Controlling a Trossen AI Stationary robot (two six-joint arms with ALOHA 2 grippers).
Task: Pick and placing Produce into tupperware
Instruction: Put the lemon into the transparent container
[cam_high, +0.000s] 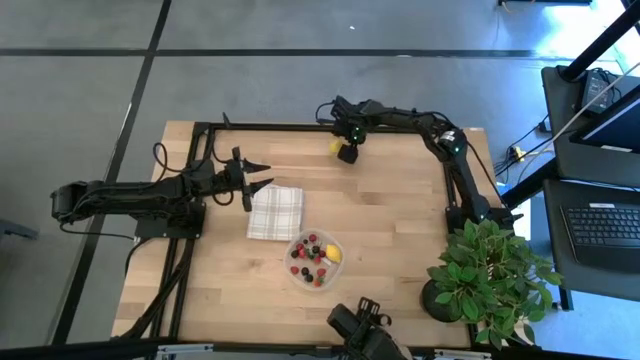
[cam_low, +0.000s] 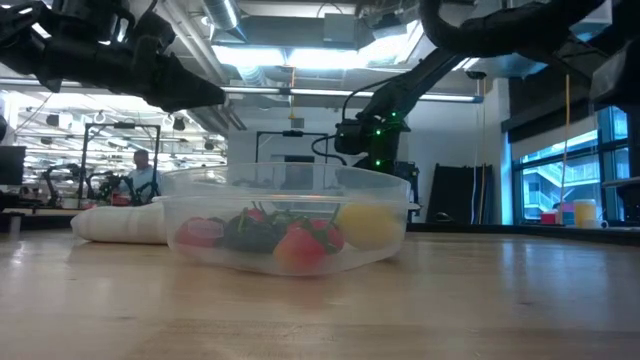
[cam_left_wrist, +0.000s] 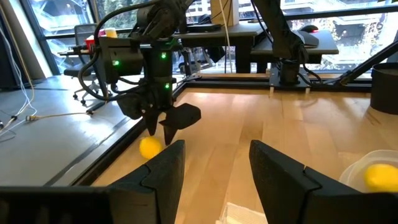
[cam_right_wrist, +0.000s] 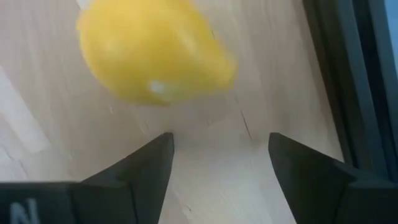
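Note:
The clear tupperware (cam_high: 292, 262) stands near the table's middle front and holds several red and dark berries (cam_high: 310, 260) and one lemon (cam_high: 333, 254). A second yellow lemon (cam_high: 337, 146) lies on the bare wood near the far edge. My right gripper (cam_high: 348, 152) points down close beside this lemon, open. In its wrist view the lemon (cam_right_wrist: 152, 53) lies ahead of the fingertips, and only wood shows between them. My left gripper (cam_high: 262, 182) hovers open and level over the table's left part, by the checked cloth (cam_high: 275, 212).
A leafy potted plant (cam_high: 485, 275) stands at the table's right front corner. A black frame rail (cam_high: 300, 127) runs along the far edge just behind the lemon. The folded cloth lies just left of the tupperware. Bare wood spreads between the far lemon and the container.

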